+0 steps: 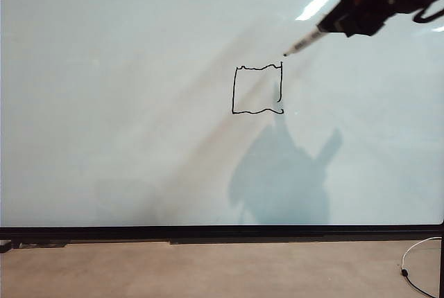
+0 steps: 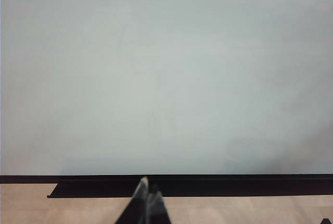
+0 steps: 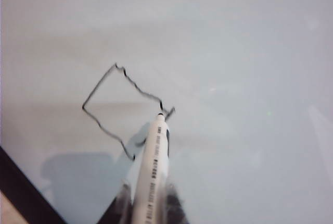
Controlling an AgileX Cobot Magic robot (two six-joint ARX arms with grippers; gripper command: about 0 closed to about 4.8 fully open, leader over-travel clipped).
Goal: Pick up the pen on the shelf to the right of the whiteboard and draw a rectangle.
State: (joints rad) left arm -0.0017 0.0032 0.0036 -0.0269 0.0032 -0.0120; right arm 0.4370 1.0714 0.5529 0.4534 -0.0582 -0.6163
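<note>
Only the exterior view takes in the whole scene: the right gripper (image 1: pixel 331 23) at about one o'clock of the whiteboard (image 1: pixel 125 104), clamped on the pen (image 1: pixel 303 44), whose tip hangs just off the upper right corner of the rectangle (image 1: pixel 257 89), with a cable (image 1: pixel 416 260) at five o'clock. The right wrist view best shows the print along the pen (image 3: pixel 154 169) barrel and its tip beside the rectangle (image 3: pixel 122 107) corner. The left wrist view alone shows the left gripper (image 2: pixel 146 191), fingertips together and holding nothing, low by the whiteboard's (image 2: pixel 166 78) black bottom edge.
</note>
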